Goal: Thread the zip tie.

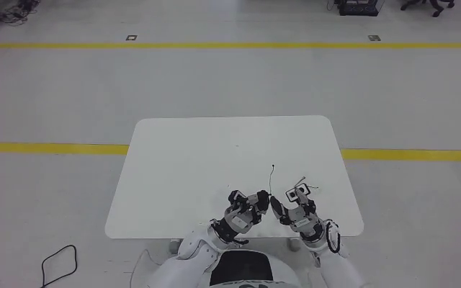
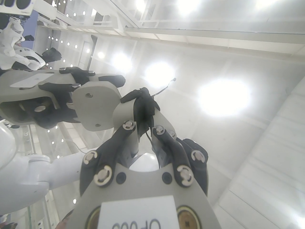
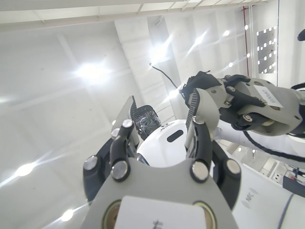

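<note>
A thin black zip tie (image 1: 272, 176) stands up from my left gripper (image 1: 262, 198), above the table's near edge. In the left wrist view that gripper (image 2: 143, 103) is shut on the tie's lower part, and the tie (image 2: 164, 89) runs up to a small head at its free end. Black wrapping covers the left fingertips. My right gripper (image 3: 163, 103) is open just beside the left one, its toothed pads (image 3: 193, 101) apart with nothing between them. From the right wrist, the left gripper (image 3: 190, 89) and the tie (image 3: 164, 73) sit close to one right finger. The right gripper (image 2: 120, 88) shows beside the left.
The white table (image 1: 230, 151) stretches away beyond both arms, with its near edge right under the grippers. A thin dark strand (image 1: 302, 181) shows by the right arm; I cannot tell whether it lies on the table.
</note>
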### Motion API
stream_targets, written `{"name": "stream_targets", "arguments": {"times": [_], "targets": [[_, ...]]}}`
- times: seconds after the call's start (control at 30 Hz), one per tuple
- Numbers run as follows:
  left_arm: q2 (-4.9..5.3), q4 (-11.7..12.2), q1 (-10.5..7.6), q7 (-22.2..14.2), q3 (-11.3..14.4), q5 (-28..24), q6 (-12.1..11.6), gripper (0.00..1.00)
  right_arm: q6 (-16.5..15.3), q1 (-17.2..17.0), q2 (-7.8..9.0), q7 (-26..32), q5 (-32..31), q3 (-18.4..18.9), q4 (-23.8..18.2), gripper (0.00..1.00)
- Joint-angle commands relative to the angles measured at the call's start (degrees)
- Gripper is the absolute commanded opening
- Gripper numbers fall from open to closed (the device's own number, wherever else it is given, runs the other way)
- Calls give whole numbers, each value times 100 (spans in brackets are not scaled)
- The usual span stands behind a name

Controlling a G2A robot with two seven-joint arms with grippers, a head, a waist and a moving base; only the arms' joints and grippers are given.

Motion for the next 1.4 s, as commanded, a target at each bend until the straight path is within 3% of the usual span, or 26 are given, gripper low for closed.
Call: {"name": "stream_targets", "arguments": {"times": [0.0,0.83,1.37], "targets": [[-2,16,-8,-6,18,-17,1,0,20,12,5,-8,-27,-16,23,42],[32,29,-59,3,137,86,79,0,-81,127,39,-72,-76,-216,172,12],[43,42,-67,61,142,-62,32,0,-242,119,73,93,-135,-251,130,12]]}}
